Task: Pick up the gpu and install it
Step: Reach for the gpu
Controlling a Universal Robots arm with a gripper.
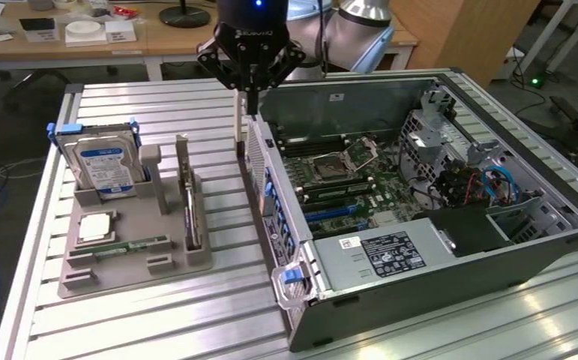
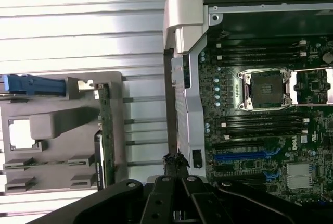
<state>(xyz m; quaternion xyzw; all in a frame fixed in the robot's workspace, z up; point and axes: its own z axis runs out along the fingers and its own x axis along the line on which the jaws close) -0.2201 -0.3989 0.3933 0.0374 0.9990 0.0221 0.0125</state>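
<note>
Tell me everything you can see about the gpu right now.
The gpu is a thin, flat, dark-faced card standing on its long edge in a slot of the grey holder tray, on the exterior view's right of the hard drive. A grey metal bracket rises at its far end. Seen edge-on from the wrist, the board edge looks green. Only the tray touches it. The gripper hangs apart from it, over the computer case.

Exterior camera sat high and angled down across the slatted table (image 1: 148,322), mid-range. Wrist camera looked straight down past the gripper (image 2: 177,162), closer in. Both caught the grey tray (image 1: 118,274) and the CPU socket (image 1: 330,166).
</note>
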